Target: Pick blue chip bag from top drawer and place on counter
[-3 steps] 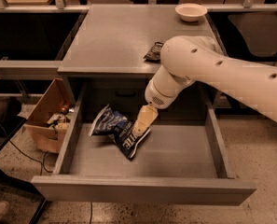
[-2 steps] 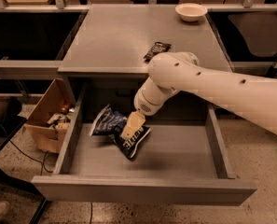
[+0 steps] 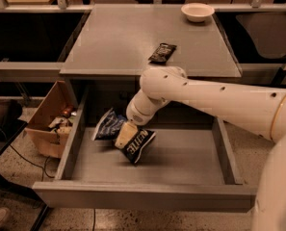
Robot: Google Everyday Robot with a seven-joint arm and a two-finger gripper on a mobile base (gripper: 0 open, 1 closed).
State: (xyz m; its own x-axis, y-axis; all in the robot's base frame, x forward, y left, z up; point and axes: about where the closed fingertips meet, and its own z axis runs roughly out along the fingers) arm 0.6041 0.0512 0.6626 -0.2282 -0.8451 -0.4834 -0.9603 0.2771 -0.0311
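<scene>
The gripper (image 3: 125,135) sits low in the top drawer (image 3: 181,158), over the middle of the blue chip bag (image 3: 140,146). The bag lies left of centre on the drawer floor, its long axis slanting toward the front panel. Whether the gripper is clamped on it cannot be told. The arm reaches in from the right, elbow bent below the counter (image 3: 118,42) edge.

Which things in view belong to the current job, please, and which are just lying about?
Job: blue chip bag, top drawer, counter, claw in the drawer at the bag.
Lying about: black wrapper and white bowl on the counter, cardboard box on the floor.
</scene>
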